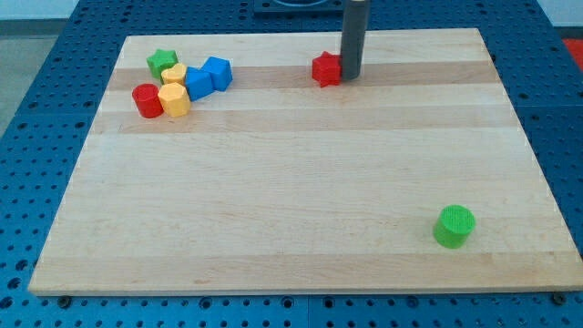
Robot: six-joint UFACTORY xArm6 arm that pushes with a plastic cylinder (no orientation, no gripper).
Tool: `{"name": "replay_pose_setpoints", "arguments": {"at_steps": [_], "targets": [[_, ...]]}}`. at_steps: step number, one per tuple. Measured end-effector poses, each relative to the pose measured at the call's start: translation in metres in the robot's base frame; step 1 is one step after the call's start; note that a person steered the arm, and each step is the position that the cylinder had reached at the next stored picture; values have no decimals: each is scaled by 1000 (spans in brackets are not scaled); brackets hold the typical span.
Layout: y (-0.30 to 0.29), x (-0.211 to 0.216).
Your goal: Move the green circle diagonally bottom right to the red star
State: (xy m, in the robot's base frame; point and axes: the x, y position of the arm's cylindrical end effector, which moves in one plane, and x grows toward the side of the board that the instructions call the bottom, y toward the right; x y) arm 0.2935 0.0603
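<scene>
My tip (352, 76), a bare rod with no gripper to open or close, touches the red plastic star (326, 68) near the wooden tabletop (291, 182) top edge, so leaving for the green plastic cylinder (454, 226) near the bottom-right corner could nudge the star

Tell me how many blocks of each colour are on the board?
Red: 2, red star and red block
Green: 2, green circle and green star
Yellow: 2
Blue: 2
Total: 8
</scene>
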Motion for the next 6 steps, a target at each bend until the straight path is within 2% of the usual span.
{"name": "replay_pose_setpoints", "arguments": {"at_steps": [1, 2, 3, 5, 6], "targets": [[-15, -1], [39, 46], [101, 119], [196, 226], [211, 314]]}}
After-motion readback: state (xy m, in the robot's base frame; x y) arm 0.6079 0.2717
